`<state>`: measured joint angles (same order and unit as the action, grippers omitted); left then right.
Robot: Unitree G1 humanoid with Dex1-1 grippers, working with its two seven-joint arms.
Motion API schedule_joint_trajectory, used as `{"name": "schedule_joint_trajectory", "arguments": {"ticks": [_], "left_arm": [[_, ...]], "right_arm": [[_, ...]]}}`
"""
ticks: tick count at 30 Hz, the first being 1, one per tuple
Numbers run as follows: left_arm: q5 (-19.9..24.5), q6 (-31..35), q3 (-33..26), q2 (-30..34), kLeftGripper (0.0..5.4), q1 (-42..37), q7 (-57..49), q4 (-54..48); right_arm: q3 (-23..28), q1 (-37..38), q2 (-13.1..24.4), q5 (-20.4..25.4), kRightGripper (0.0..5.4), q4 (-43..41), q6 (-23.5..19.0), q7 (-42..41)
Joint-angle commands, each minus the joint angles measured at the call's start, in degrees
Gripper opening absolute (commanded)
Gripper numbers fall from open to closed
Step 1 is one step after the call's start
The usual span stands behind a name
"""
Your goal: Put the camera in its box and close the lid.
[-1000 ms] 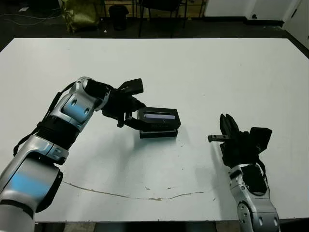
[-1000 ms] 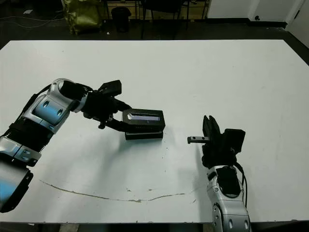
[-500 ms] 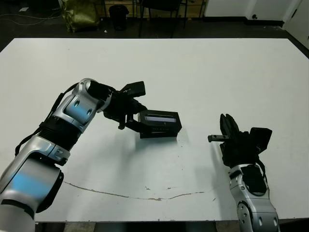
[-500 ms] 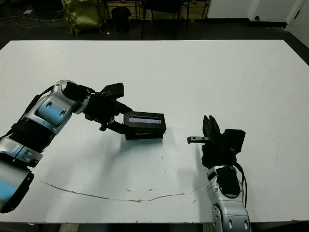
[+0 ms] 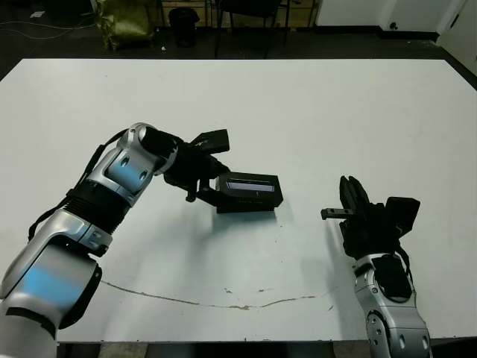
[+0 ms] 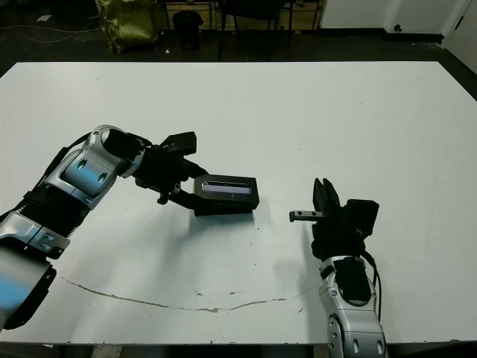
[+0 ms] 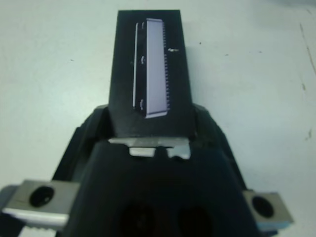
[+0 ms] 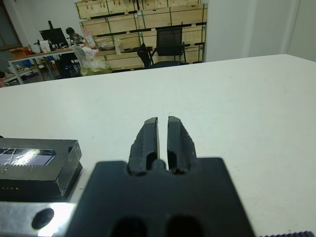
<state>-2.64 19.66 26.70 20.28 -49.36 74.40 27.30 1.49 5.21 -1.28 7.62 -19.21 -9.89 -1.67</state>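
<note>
The lid (image 5: 250, 188), black with a pale stripe, lies almost flat on top of the black box (image 5: 246, 209) at the table's middle, slightly offset to the right. My left gripper (image 5: 218, 173) is shut on the lid's left end, one finger on each long side; the left wrist view shows the lid (image 7: 150, 84) stretching away from it. The camera is hidden. My right gripper (image 5: 350, 192) points forward, about level, to the right of the box, well apart from it, its fingers (image 8: 148, 136) shut with nothing between them.
A thin brown crack line (image 5: 223, 302) runs along the white table (image 5: 358, 112) near its front edge. Beyond the far edge are a green bag (image 5: 123, 22) and chair legs. A person (image 8: 74, 34) sits far back in the room.
My left gripper has carried the lid down and a little to the right, from tilted above the box to resting on it. The right arm has not moved.
</note>
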Motion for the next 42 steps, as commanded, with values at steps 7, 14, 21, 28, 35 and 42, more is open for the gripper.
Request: {"name": "schedule_joint_trajectory", "arguments": {"ticks": [7, 14, 21, 28, 35, 42], "left_arm": [[-1.7, -1.7, 0.9, 0.5, 2.5, -0.1, 0.6, 3.0], [-2.8, -2.7, 1.3, 0.6, 2.5, -0.7, 0.4, 4.7], [-2.7, -2.3, 1.2, 0.1, 2.5, -1.2, 0.4, 4.9], [-1.4, 0.3, 0.2, -0.8, 2.5, -1.8, 0.8, 4.7], [0.0, 2.2, -1.2, -0.9, 2.5, -1.4, 0.4, 3.1], [-0.2, 3.1, -1.0, -0.5, 2.5, -1.6, 0.7, 3.4]], "right_arm": [[0.4, 1.0, 0.2, 1.0, 0.0, 0.8, -0.6, -0.3], [0.1, 1.2, 0.1, 0.6, 0.0, 0.9, 0.0, -0.4], [0.0, 1.4, -0.1, 0.5, 0.0, 0.6, -0.4, -0.2], [-0.2, 1.6, -0.3, 0.4, 0.0, 0.3, -1.2, 0.4], [-0.3, 1.3, 0.0, 0.1, 0.0, 0.7, -0.7, 0.2], [-0.3, 1.3, -0.1, 0.5, 0.0, 0.4, -0.9, 0.2]]}}
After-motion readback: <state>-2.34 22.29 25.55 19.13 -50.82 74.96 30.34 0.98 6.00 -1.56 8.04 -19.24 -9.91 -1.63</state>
